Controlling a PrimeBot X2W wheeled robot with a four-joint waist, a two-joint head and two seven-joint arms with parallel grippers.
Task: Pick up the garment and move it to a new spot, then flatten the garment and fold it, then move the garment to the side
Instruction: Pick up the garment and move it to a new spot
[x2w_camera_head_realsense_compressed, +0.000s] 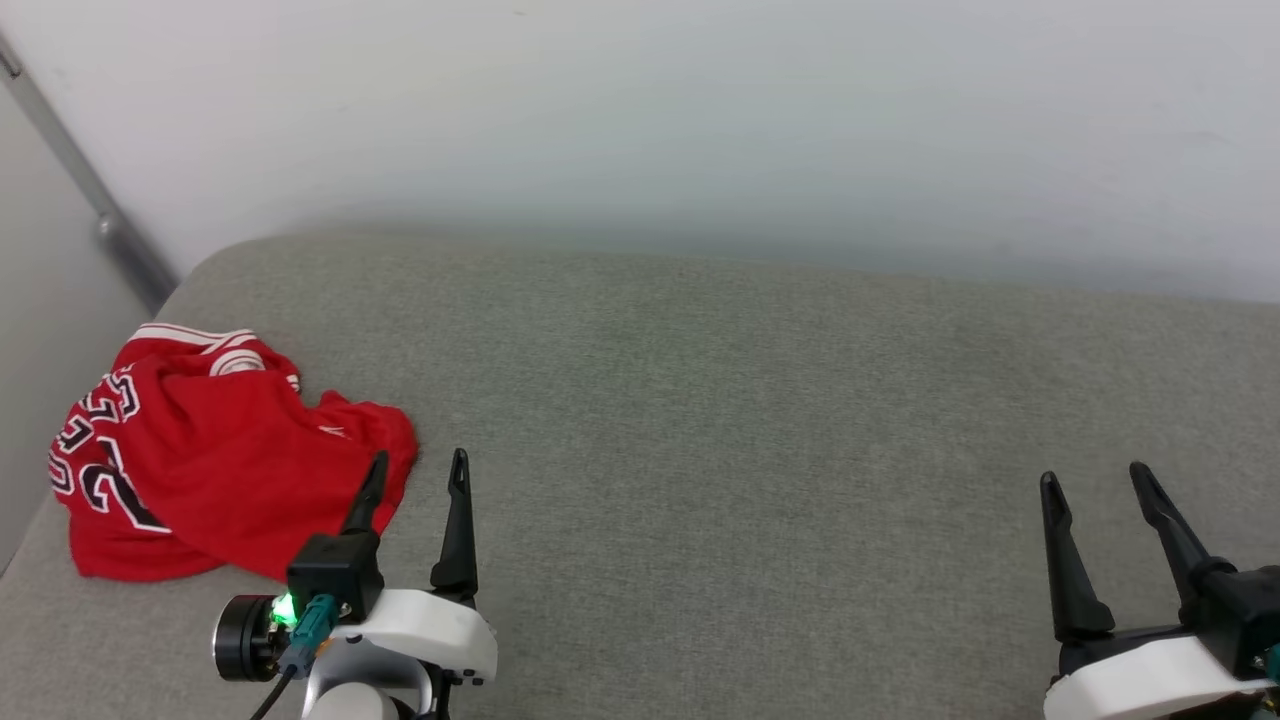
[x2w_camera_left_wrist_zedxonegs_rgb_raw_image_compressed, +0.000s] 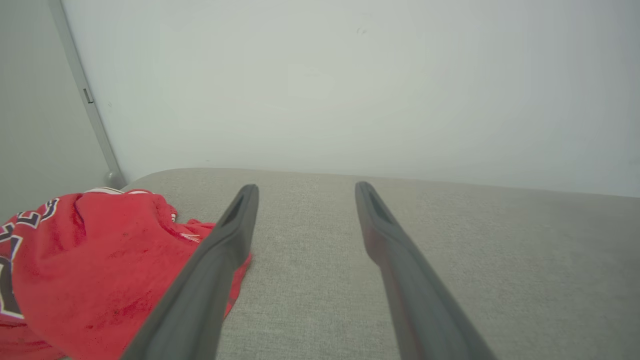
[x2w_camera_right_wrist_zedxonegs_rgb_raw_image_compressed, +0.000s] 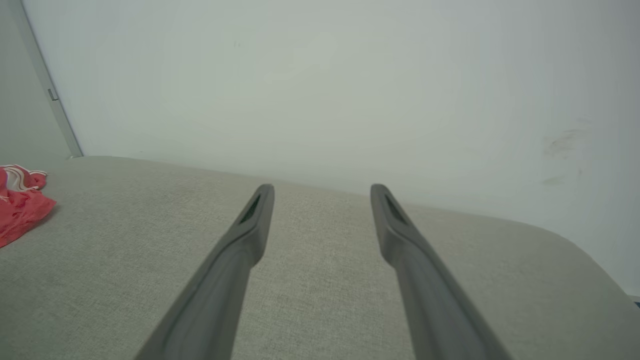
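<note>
the garment (x2w_camera_head_realsense_compressed: 210, 460), bunched in a loose red heap at the far left of the grey fabric surface (x2w_camera_head_realsense_compressed: 750, 420), close to that surface's left edge. black white-outlined letters and numerals along its left folds, white-striped trim at the back of the heap, one lobe of cloth spread out to the right. not gripped by anything.

just beside that right lobe, the left gripper (x2w_camera_head_realsense_compressed: 420, 457), jaws spread wide, nothing between them. in the head view, its outer finger crossing the cloth's right edge, inner finger over bare grey fabric; above the cloth, not touching it. seen again in the left wrist view: garment (x2w_camera_left_wrist_zedxonegs_rgb_raw_image_compressed: 75, 270) at lower left, partly behind one finger of the left gripper (x2w_camera_left_wrist_zedxonegs_rgb_raw_image_compressed: 305, 186), open surface between the two fingers.

well apart, at the lower right of the head view, the right gripper (x2w_camera_head_realsense_compressed: 1093, 474), also spread wide and empty, over bare surface. in the right wrist view, right gripper (x2w_camera_right_wrist_zedxonegs_rgb_raw_image_compressed: 322, 187) pointing toward the pale wall (x2w_camera_right_wrist_zedxonegs_rgb_raw_image_compressed: 325, 75), with a small piece of the garment (x2w_camera_right_wrist_zedxonegs_rgb_raw_image_compressed: 20, 200) at the far left edge.

behind the surface, the wall; in the left corner, a slanted grey metal strip (x2w_camera_head_realsense_compressed: 90, 190).
</note>
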